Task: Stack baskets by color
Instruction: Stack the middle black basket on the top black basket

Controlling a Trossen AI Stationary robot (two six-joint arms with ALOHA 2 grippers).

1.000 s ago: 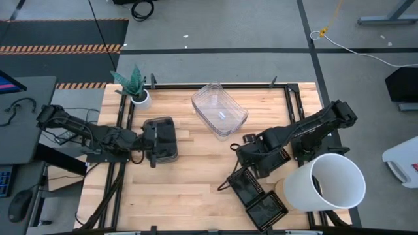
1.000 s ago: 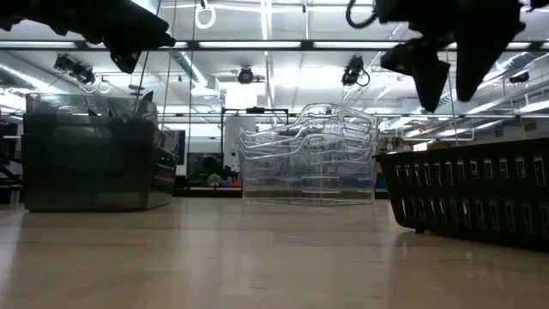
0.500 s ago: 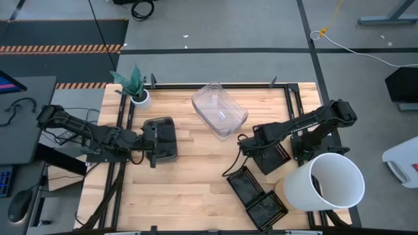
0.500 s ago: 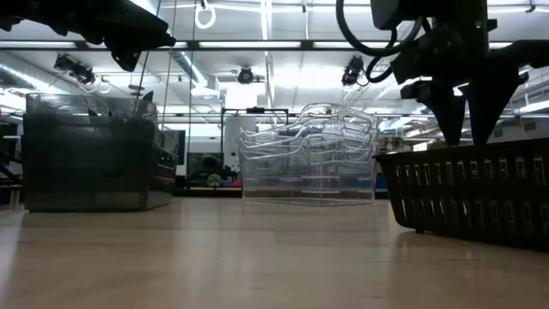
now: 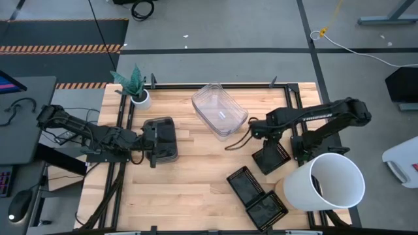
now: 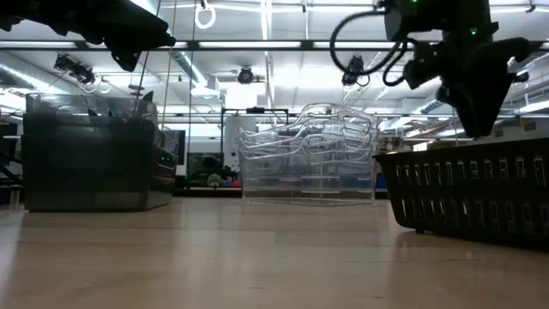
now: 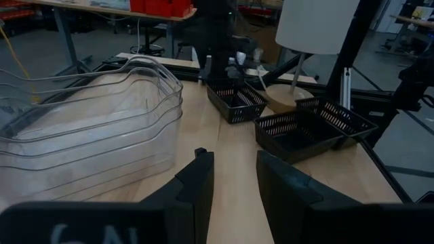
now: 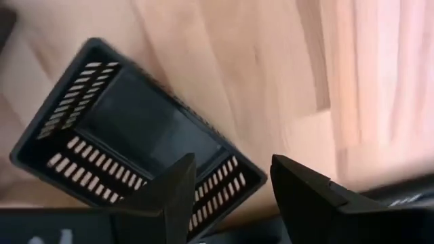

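- High view: the clear baskets (image 5: 219, 111) sit already nested at upper centre of the frame, and the grey baskets (image 5: 161, 139) sit nested at left of centre. Three black baskets are not yet together: one (image 5: 272, 157) right of centre, and two touching at lower right, one (image 5: 245, 185) above the other (image 5: 267, 211), all beside the white lamp (image 5: 324, 183). The black ones look like the work left.
- The right gripper (image 5: 253, 128) hangs over the edge of the nearest black basket. In the right wrist view its fingers (image 8: 167, 193) stand wide apart with nothing between them, and that black basket (image 8: 122, 142) lies below, askew to the jaws.
- To do this step well, I would turn the wrist so the fingers straddle one thin wall of the basket, near the middle of a long side, then come straight down before closing. A corner grip would probably let the light basket swing.
- Carry it level over the two lower-right baskets and match its long side to theirs before lowering, or it may sit cocked on a rim.
- Keep the elbow off the lamp, which crowds that corner.
- The left gripper (image 7: 230, 179) waits above the grey stack, fingers part open and holding nothing. A potted plant (image 5: 135, 88) stands at upper left.
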